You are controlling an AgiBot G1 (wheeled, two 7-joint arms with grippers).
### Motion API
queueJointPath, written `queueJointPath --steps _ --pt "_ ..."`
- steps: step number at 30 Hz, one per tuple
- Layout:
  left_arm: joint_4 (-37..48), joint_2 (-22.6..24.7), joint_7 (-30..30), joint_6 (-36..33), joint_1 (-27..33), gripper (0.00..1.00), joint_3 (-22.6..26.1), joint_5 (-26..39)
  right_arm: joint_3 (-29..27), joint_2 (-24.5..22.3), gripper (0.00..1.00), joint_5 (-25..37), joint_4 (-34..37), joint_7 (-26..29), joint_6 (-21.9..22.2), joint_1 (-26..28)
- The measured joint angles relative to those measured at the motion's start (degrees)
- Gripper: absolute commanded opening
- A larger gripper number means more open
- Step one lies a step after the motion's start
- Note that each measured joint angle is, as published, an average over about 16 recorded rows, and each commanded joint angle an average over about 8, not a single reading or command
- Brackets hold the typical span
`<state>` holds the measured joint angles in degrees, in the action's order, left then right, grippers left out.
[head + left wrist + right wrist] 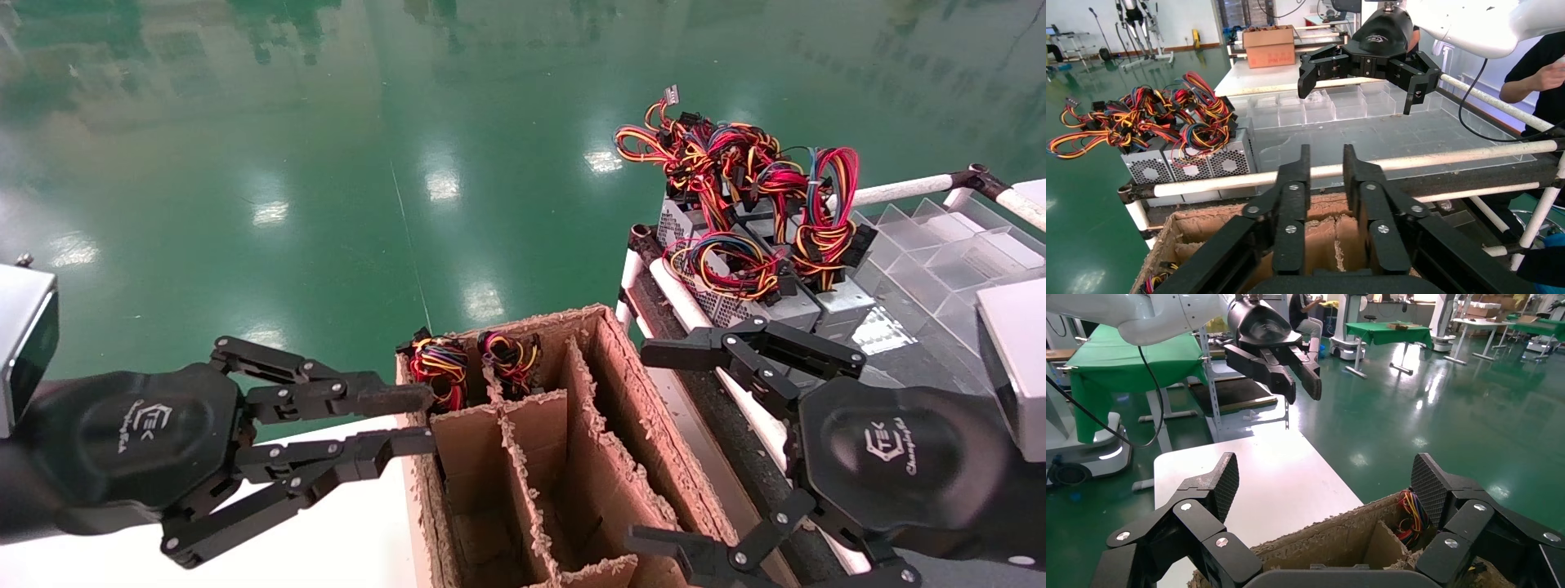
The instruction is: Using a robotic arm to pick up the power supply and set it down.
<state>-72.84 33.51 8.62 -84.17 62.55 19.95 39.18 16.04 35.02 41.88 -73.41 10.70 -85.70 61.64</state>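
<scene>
Two compact tied wire bundles [439, 367] [511, 357] stick up from the far cells of a divided cardboard box [629, 408]; the power supply bodies under them are hidden. One bundle [1412, 517] shows in the right wrist view. My left gripper [429, 420] hovers at the box's left rim, just beside the nearer bundle, open by a narrow gap with nothing between its fingers [1327, 153]. My right gripper [641, 445] hangs wide open over the box's right rim, holding nothing [1324, 471].
Several vented grey boxes with loose looping cables [735, 269] stand on a white-piped rack [678, 302] at the back right. A clear divided tray [940, 253] lies to the right of them. A white table [343, 523] sits left of the box. A person [1535, 79] stands beyond the rack.
</scene>
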Motion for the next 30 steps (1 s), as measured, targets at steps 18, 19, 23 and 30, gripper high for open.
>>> queueJointPath --steps 18,19,23,30 --pt "0.0 0.0 0.0 0.0 0.0 1.0 0.0 0.0 0.0 0.0 1.0 0.0 0.0 0.0 0.0 0.0" --pt "0.0 0.0 0.0 0.0 0.0 1.0 0.0 0.0 0.0 0.0 1.0 0.0 0.0 0.0 0.0 0.0" --pt "0.0 0.0 0.0 0.0 0.0 1.0 0.0 0.0 0.0 0.0 1.0 0.0 0.0 0.0 0.0 0.0" --pt "0.0 0.0 0.0 0.0 0.0 1.0 0.0 0.0 0.0 0.0 1.0 0.0 0.0 0.0 0.0 0.0"
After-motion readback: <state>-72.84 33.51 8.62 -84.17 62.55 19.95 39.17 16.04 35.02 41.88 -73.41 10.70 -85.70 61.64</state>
